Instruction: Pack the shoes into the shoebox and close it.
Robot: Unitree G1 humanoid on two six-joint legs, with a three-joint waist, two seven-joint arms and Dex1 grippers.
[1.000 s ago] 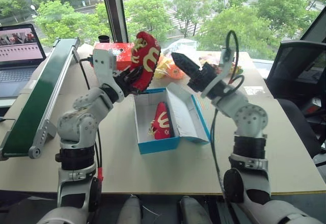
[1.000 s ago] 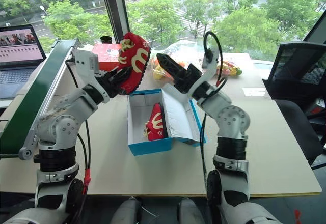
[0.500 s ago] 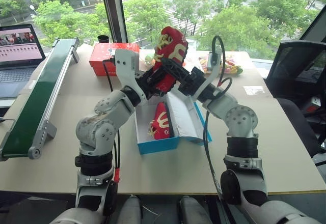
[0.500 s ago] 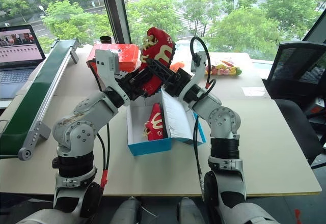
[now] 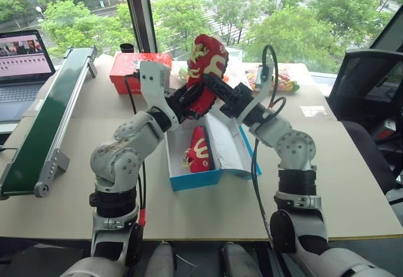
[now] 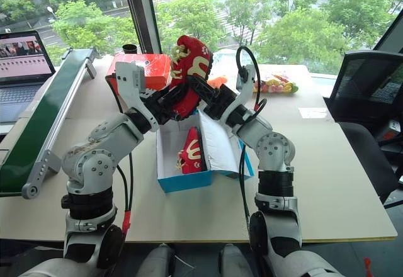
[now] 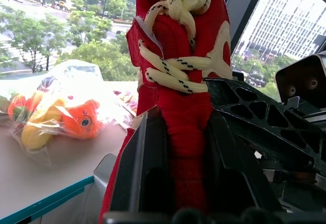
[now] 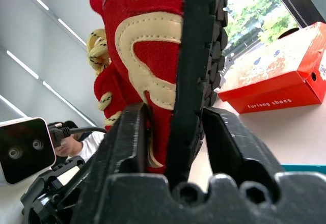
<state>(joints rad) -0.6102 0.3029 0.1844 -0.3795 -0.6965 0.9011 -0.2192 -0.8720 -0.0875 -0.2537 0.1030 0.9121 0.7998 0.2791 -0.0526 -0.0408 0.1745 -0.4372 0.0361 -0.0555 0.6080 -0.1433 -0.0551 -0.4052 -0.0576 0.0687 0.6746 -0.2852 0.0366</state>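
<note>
One red shoe [image 5: 206, 56] with yellow-and-white markings is held upright in the air above the open blue shoebox [image 5: 195, 179]. My right gripper [image 8: 173, 132] is shut on it, one finger on the sole and one on the side. My left gripper [image 7: 181, 147] is shut on it too, its fingers [image 7: 153, 158] flanking the shoe's laced top from the other side. Both grippers meet under the shoe, left gripper [image 5: 189, 101] and right gripper [image 5: 214, 88]. The second shoe [image 5: 200, 150] lies inside the box. The lid [image 5: 236, 140] lies open to the right.
A red box [image 5: 129, 69] stands at the back left, with a black cup [image 5: 128, 47] behind it. A green conveyor [image 5: 47, 113] and a laptop [image 5: 22, 60] are at the far left. Bagged toys [image 5: 280, 79] lie behind the shoebox. A black chair [image 5: 365, 82] stands at the right.
My left arm carried the shoe rightward to meet the right gripper above the box. The right gripper shut on the shoe and the left gripper's fingers stayed closed on it.
</note>
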